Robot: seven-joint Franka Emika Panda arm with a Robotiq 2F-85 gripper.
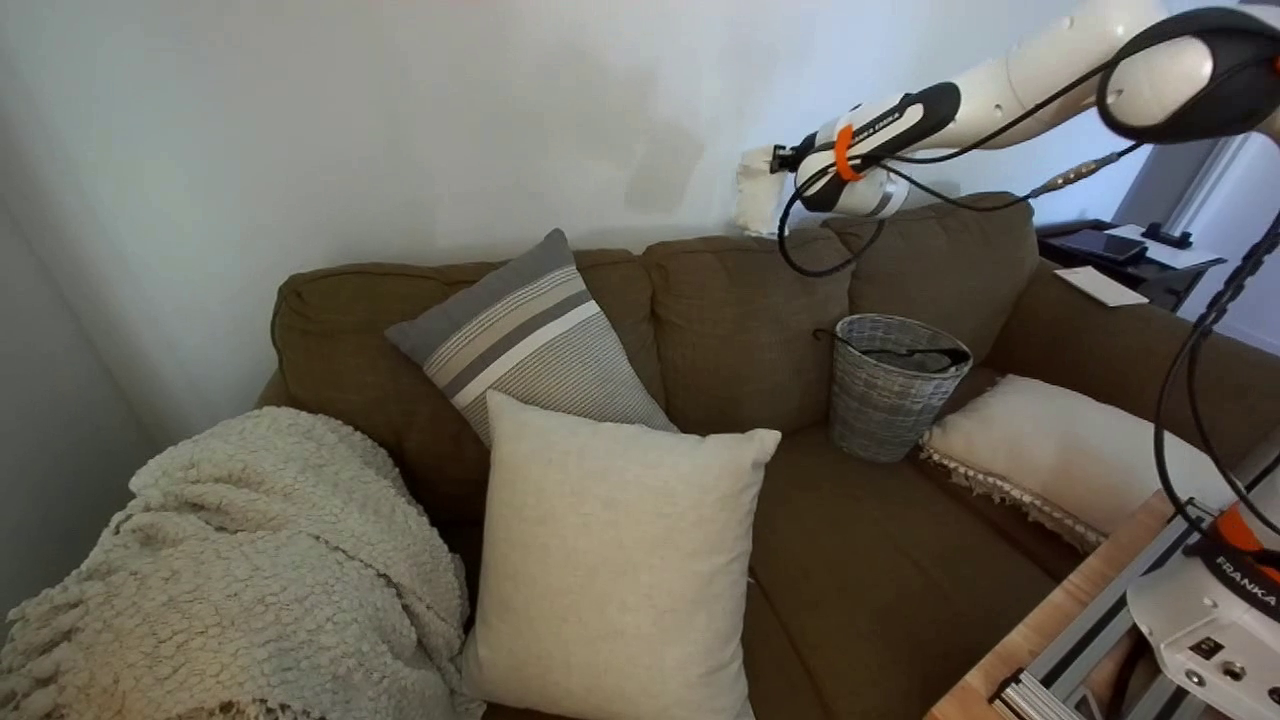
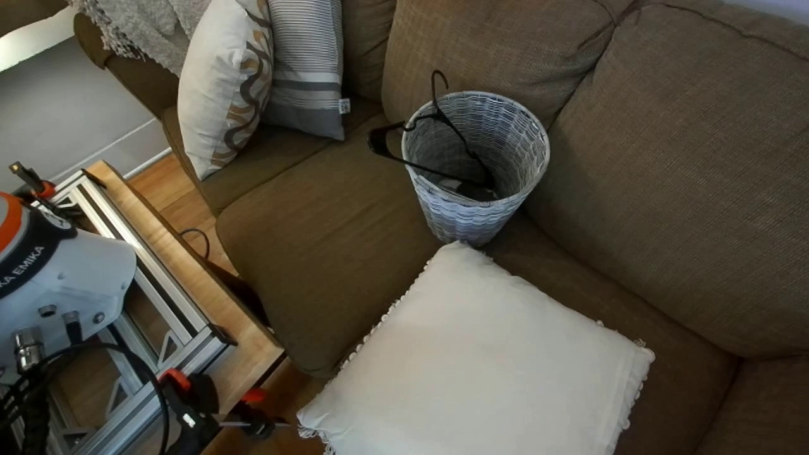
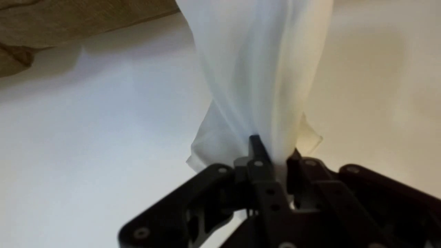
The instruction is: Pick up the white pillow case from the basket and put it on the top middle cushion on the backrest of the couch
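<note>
Wrist view is showing the gripper (image 3: 276,153) pinching the case (image 3: 253,69), folds fanning toward twelve o'clock. In an exterior view it is hanging at twelve o'clock of the middle cushion (image 1: 750,340). Likely light, limp and slippery, the case is probably suiting this bunched hold.

The arm (image 1: 1040,85) reaches out high above its base (image 1: 1195,610) — claw (image 3: 276,151) (black, two-fingered) clamped tight.
</note>
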